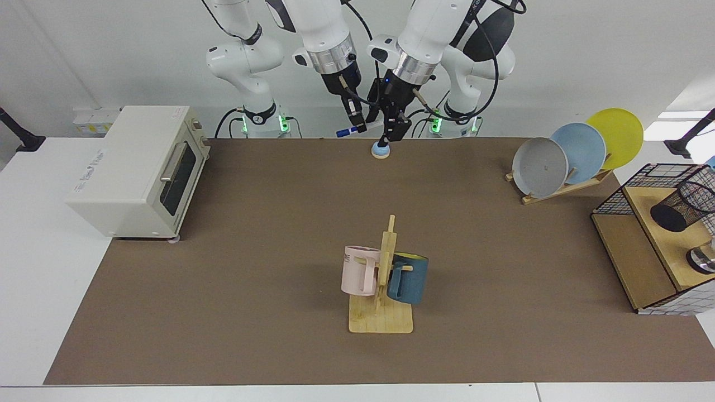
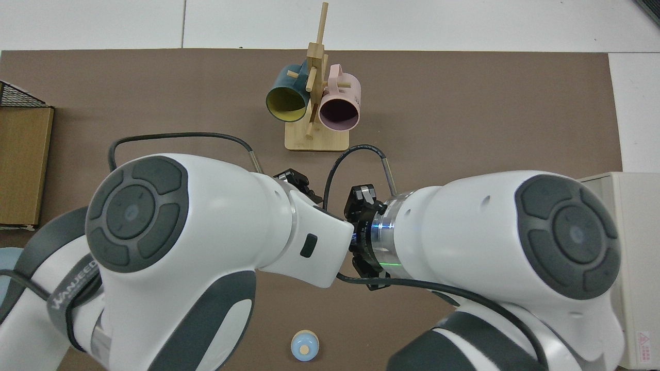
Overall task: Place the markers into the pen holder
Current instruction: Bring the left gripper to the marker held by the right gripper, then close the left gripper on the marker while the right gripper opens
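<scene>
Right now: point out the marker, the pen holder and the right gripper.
marker (image 1: pixel 347 132): facing view, on its blue end.
pen holder (image 1: pixel 686 205): facing view, on its black mesh wall.
right gripper (image 1: pixel 357 121): facing view, between its fingertips at the marker.

Bench (image 1: pixel 251 312) covering: matt brown, faintly fibrous, cloth-like. Arm shells (image 2: pixel 515 242): glossy white plastic with smooth dark grey caps; brushed metal ring at each wrist. Mug rack (image 1: pixel 382 318): pale unfinished wood. Mugs (image 1: pixel 357 271): smooth, low-sheen ceramic look. Toaster oven (image 1: pixel 134 167): satin cream casing, metal handle. Pen holder (image 1: pixel 684 204): black wire mesh. Plates (image 1: pixel 578 151) at 2 o'clock: matt, smooth.
</scene>
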Controlling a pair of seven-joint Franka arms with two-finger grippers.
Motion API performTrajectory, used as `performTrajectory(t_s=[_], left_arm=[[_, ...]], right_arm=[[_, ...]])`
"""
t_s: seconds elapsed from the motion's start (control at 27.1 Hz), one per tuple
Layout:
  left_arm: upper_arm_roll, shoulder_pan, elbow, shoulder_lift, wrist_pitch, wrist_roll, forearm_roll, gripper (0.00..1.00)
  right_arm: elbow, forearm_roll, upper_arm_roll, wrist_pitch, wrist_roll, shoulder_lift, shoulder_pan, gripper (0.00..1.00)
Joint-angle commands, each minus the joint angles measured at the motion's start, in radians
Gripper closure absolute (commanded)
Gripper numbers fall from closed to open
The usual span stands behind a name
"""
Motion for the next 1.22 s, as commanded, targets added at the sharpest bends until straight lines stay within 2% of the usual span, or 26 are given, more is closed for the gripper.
performTrajectory(t_s=[0.0,0.18,0.3,0.37,0.63,0.7,0.74,0.85,0.89,1.18], left_arm=[[0.014,-0.010,-0.025,-0.019,0.012,0.028,-0.005,0.25],[0.014,-0.010,-0.025,-0.019,0.010,0.026,0.001,0.38],[0.014,-0.011,-0.022,-0.019,0.015,0.026,0.001,0.54],[0.014,-0.010,-0.022,-0.019,0.018,0.026,0.001,0.60],[0.014,-0.007,-0.022,-0.021,0.021,0.026,0.001,0.63],[0.014,-0.007,-0.020,-0.019,0.025,0.028,0.001,0.72],[0.014,-0.007,-0.020,-0.019,0.029,0.028,0.001,0.73],[0.014,-0.005,-0.020,-0.019,0.032,0.034,0.001,0.91],[0.016,-0.004,-0.020,-0.019,0.029,0.045,0.001,1.00],[0.019,0.001,-0.022,-0.019,0.027,0.065,0.001,1.00]], right_arm=[[-0.010,0.009,-0.001,0.014,0.016,-0.008,0.003,1.00],[-0.013,0.006,-0.001,0.012,0.017,-0.008,-0.002,1.00],[-0.014,0.003,-0.002,0.007,0.013,-0.008,-0.013,1.00],[-0.017,0.003,-0.002,0.009,0.011,-0.008,-0.014,1.00],[-0.019,0.001,-0.004,0.012,0.010,-0.008,-0.016,1.00],[-0.019,0.001,-0.004,0.014,0.011,-0.010,-0.016,1.00],[-0.019,0.001,-0.002,0.015,0.011,-0.010,-0.016,1.00],[-0.020,0.003,-0.004,0.015,0.010,-0.008,-0.016,1.00],[-0.020,0.003,-0.004,0.015,0.010,-0.010,-0.016,1.00],[-0.022,0.003,-0.002,0.014,0.008,-0.010,-0.016,1.00]])
